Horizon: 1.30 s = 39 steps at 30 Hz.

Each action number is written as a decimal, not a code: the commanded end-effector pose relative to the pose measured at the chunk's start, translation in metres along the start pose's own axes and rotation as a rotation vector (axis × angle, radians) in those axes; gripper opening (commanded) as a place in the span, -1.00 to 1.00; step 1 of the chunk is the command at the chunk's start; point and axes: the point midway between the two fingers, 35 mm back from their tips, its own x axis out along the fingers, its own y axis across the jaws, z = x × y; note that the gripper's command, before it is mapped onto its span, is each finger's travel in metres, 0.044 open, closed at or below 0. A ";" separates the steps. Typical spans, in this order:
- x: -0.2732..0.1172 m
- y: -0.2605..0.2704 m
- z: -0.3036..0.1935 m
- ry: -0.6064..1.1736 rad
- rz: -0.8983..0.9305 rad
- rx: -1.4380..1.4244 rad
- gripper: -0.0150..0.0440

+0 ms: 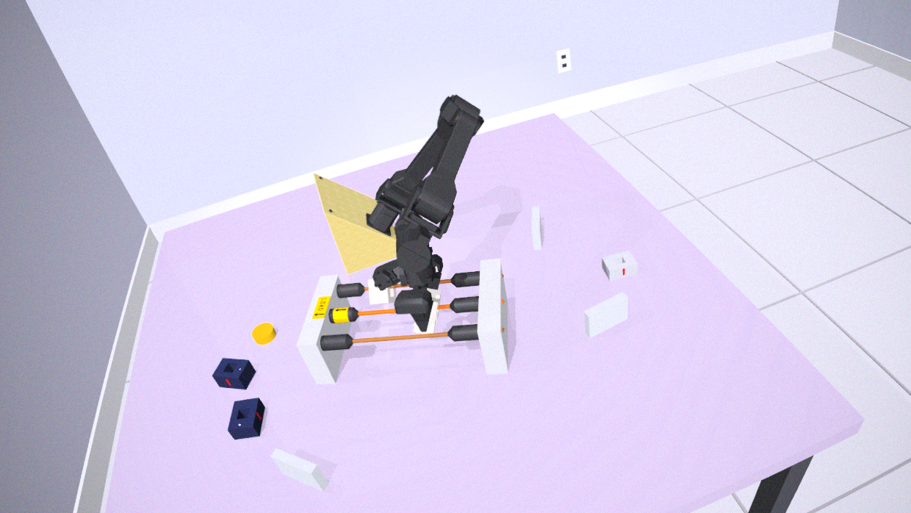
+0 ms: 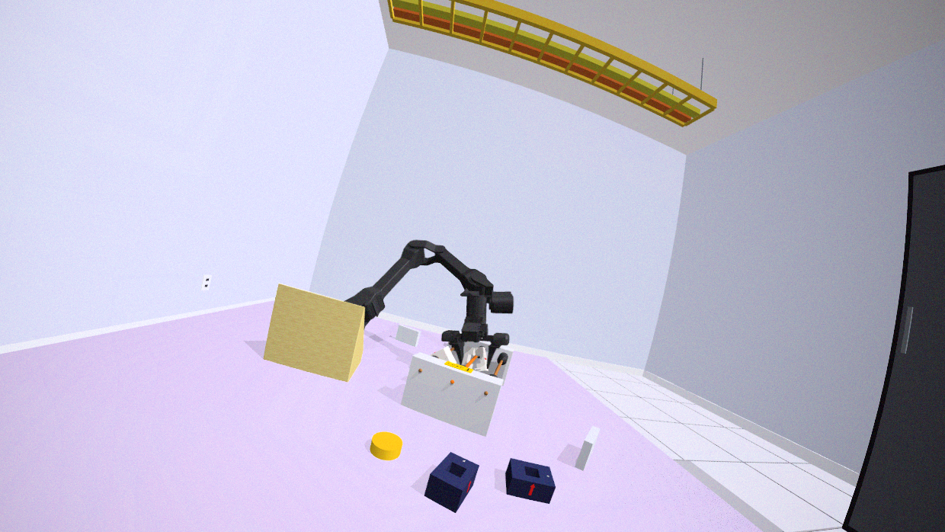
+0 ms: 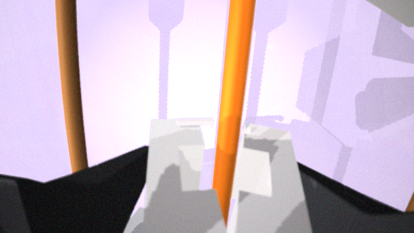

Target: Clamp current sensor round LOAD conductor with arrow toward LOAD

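Overhead, the black arm (image 1: 460,146) (image 2: 396,270) bends down from the upper middle of the frame, and its gripper (image 1: 408,302) (image 2: 475,362) (image 3: 217,160) sits low between two pale end blocks. Much of the white sensor (image 1: 380,293) (image 2: 475,354) (image 3: 167,144) is covered by the hand; parts show on both sides of the LOAD conductor (image 1: 377,311) (image 2: 472,362) (image 3: 236,67), the middle rod. The yellow LOAD label (image 1: 320,307) (image 2: 458,366) is readable on the left block's top. Open spans of rod run on either side of the gripper, toward the sleeves. A pale block with a red arrow (image 1: 619,273) sits right of centre, well inside the table's (image 1: 573,407) (image 2: 198,409) right edge.

From the exterior, the forearm slopes down from a high elbow and the wrist hangs nearly upright, fingers pointing downward. This view adds the yellow overhead tray (image 2: 555,27) at the top, while the near end block (image 2: 453,396) screens the lower part of the sensor.

Up close, the wrist view shows the claw's wide-set fingers gripping the sensor from both sides, its halves unlatched with a gap between them. The orange conductor passes through that gap. Which way the sensor's arrow points cannot be told.
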 end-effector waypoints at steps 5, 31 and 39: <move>-0.001 0.001 -0.001 0.005 0.003 -0.002 -0.49; 0.000 0.000 0.000 0.000 0.000 0.000 -0.40; 0.000 0.000 0.000 0.000 0.000 0.000 0.31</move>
